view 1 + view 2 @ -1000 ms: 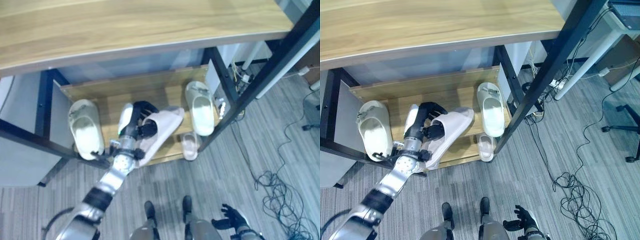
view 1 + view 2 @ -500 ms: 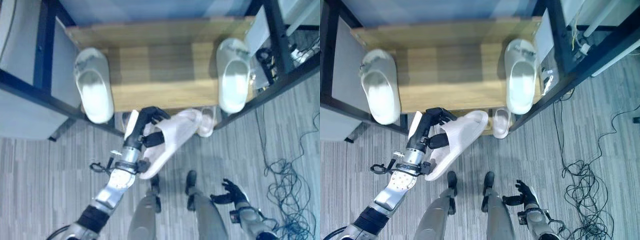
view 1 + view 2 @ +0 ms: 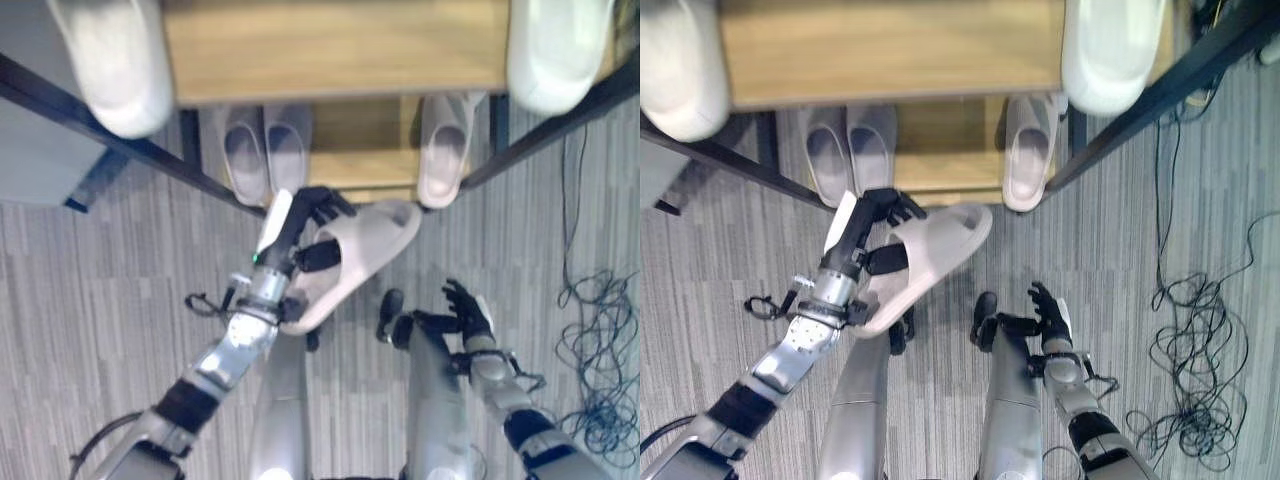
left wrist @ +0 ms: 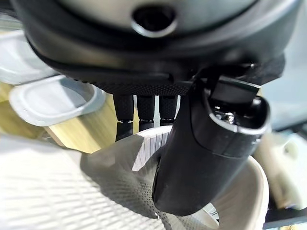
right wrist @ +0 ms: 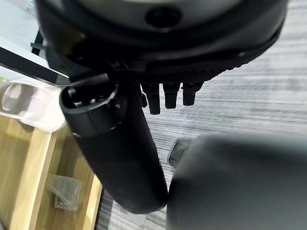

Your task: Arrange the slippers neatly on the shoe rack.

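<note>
Nearest, low at the robot's right side: the right hand (image 3: pixel 1048 312) hangs idle over the grey striped carpet floor (image 3: pixel 90 280), fingers loosely spread and straight, holding nothing. Ahead of it, the left hand (image 3: pixel 300 225) carries the pale pink moulded foam slipper (image 3: pixel 355 255) in the air just short of the rack — fingers curled over the strap, thumb tucked against it from the other side (the left wrist view shows the thumb pressed into the ribbed strap, fingers hooked beyond it). The slipper hangs tilted, toe angled toward the rack's lower front edge, not touching it. Judged handling: light, one-piece, soft and springy; the strap will flex under the pinch but should not slip much, since its surface is textured. The strap is the sensible hold — the sole is too broad for this hand — though a strap grip lets the heel swing, so the toe wants to be set down first. Beyond, on the low wooden shelf of the black-framed shoe rack (image 3: pixel 350 170), a pair of grey-pink slippers (image 3: pixel 265 150) sits side by side at left and a single matching pink slipper (image 3: pixel 445 150) at right; the gap between them looks like the likely slot. Farthest, on the upper wooden shelf (image 3: pixel 330 45), two large white slippers (image 3: pixel 110 60) lie well apart, one at each end.
</note>
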Robot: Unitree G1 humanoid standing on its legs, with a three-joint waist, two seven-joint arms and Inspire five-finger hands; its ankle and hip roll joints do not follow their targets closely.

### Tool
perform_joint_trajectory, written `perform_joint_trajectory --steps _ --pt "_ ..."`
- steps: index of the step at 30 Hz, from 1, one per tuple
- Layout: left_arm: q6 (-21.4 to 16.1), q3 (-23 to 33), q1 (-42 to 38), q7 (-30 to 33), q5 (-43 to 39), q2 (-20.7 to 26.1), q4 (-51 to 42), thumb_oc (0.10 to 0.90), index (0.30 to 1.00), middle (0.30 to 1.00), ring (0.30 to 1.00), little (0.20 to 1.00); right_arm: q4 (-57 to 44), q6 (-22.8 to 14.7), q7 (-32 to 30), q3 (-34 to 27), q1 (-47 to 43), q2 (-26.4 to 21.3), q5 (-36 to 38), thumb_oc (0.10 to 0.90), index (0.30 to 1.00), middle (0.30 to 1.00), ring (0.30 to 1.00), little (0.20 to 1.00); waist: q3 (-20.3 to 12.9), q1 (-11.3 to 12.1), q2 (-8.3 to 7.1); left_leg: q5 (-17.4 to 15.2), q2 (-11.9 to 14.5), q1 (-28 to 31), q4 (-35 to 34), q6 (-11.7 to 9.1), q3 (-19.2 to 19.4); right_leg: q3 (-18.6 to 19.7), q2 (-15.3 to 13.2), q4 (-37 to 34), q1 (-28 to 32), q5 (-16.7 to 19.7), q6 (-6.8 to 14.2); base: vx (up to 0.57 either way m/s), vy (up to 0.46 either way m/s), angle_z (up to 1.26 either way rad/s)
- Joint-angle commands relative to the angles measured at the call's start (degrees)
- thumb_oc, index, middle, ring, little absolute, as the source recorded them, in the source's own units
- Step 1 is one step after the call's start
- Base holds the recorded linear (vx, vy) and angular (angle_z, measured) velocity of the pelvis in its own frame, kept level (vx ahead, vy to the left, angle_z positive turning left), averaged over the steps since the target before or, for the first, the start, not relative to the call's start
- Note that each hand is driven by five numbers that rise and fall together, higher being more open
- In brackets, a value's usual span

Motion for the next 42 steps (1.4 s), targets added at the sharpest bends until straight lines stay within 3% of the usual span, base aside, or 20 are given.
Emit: perform_joint_trajectory --steps 1,6,12,17,20,26,33,42 --pt "-3.1 1.2 -6.7 6.9 3.7 -3.2 -3.0 0.400 0.300 0.300 0.300 0.300 -4.0 -4.3 -2.4 0.2 3.3 -3.1 1.1 0.800 0.900 0.900 0.900 0.900 -4.9 -1.2 1.63 -8.8 0.8 -2.3 5.1 0.6 -0.6 0.3 -0.1 0.1 -2.1 -4.3 3.9 0.02 0.026 -0.14" --pt "-1.5 2.1 -15.7 13.4 4.6 -0.8 -1.9 0.400 0.300 0.300 0.300 0.300 -11.0 -5.2 -3.7 -1.0 2.2 -5.4 0.6 0.800 0.900 0.900 0.900 0.900 -4.4 -2.1 2.01 -13.3 1.8 -11.6 16.8 1.5 -1.4 1.1 -0.6 11.5 -11.8 -8.6 4.0 0.06 0.023 -0.12" --pt "1.5 2.2 -25.4 22.5 9.9 6.4 -0.7 0.400 0.300 0.300 0.300 0.300 -15.3 -6.2 -4.2 -1.3 0.8 -8.2 -0.7 0.800 0.900 0.900 0.900 0.900 -2.5 -3.0 2.60 -18.7 2.8 -20.3 32.1 2.0 -2.4 2.0 -1.4 26.0 -21.1 -13.1 4.7 0.11 0.024 -0.09" --pt "3.9 1.3 -32.7 25.5 10.4 9.5 2.4 0.400 0.300 0.300 0.300 0.300 -17.1 -6.5 -3.6 -1.6 0.4 -9.9 -1.1 0.800 0.900 0.900 0.900 0.900 -1.1 -3.8 2.65 -22.2 3.2 -26.0 43.8 2.2 -2.9 3.4 -1.5 38.1 -27.2 -17.0 4.8 0.12 0.001 -0.04" --pt "4.6 -0.4 -36.6 26.0 9.2 10.6 5.7 0.400 0.300 0.300 0.300 0.300 -18.5 -7.0 -3.1 -2.0 1.0 -11.2 -0.8 0.800 0.900 0.900 0.900 0.900 -0.6 -4.4 3.25 -24.0 3.2 -27.4 49.5 2.2 -4.0 3.6 -1.8 43.2 -27.6 -19.7 4.8 0.13 0.008 -0.03" --pt "4.4 -4.2 -41.3 24.9 4.7 12.8 13.2 0.400 0.300 0.300 0.300 0.300 -21.8 -7.6 -1.7 -2.1 3.9 -13.0 0.6 0.800 0.900 0.900 0.900 0.900 -0.6 -5.1 2.86 -27.0 3.4 -27.5 56.9 1.1 -6.0 5.5 -2.0 51.4 -27.6 -22.9 4.5 0.07 0.028 -0.04" --pt "4.7 -9.5 -47.0 22.5 0.9 13.4 20.3 0.400 0.300 0.300 0.300 0.300 -24.7 -7.2 0.3 -0.9 7.4 -15.3 1.2 0.800 0.900 0.900 0.900 0.900 -0.6 -5.6 2.34 -29.7 4.8 -27.5 63.8 1.5 -7.1 7.9 -2.1 58.2 -27.6 -25.6 5.0 0.02 0.025 -0.12" --pt "5.7 -12.5 -51.9 18.9 -3.6 11.0 28.1 0.400 0.300 0.300 0.300 0.300 -27.4 -5.5 1.9 -0.6 10.2 -17.5 0.3 0.800 0.900 0.900 0.900 0.900 -0.6 -7.0 4.27 -31.4 6.9 -27.5 69.0 2.5 -5.9 10.1 -2.3 62.8 -27.6 -27.9 5.2 0.00 0.047 -0.10"
